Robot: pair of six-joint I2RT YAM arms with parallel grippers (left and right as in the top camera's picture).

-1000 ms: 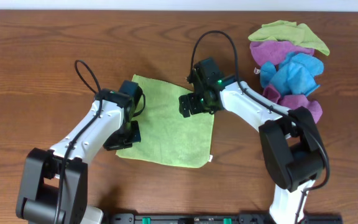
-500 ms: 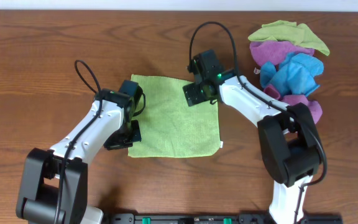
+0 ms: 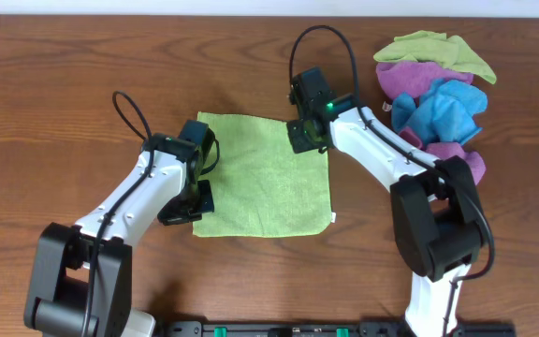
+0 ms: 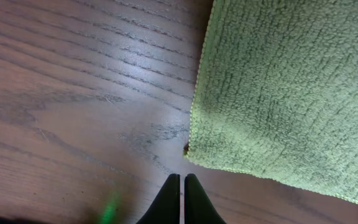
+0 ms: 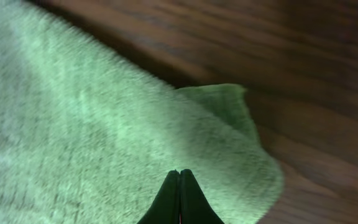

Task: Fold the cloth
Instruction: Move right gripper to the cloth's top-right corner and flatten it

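A: Since the overhead view takes in the whole table (image 3: 64,84), where does the cloth (image 3: 265,183) lie?

B: In the middle of the wood, between the two arms. It is a green, roughly square piece, spread flat in a single layer. Its edges run almost straight, and the near right corner sticks out a little.

A: And the left gripper (image 4: 182,186)?

B: It sits at the cloth's near left corner. In the left wrist view, its two dark fingers are pressed together with nothing between them. The tips rest over bare wood, just beside the corner and apart from it.

A: What about the right gripper (image 5: 180,180)?

B: That one is at the far right corner. Its fingers are also drawn tight together, tips directly over the green pile. The right wrist view is blurred, so I cannot tell whether any fabric is nipped between them. Just beyond the tips, the corner of the cloth is rumpled, with a small flap standing up off the wood.

A: Anything else on the table?

B: A pile of cloths (image 3: 433,94) at the far right, well apart from the green one: yellow-green on top, then purple and blue.
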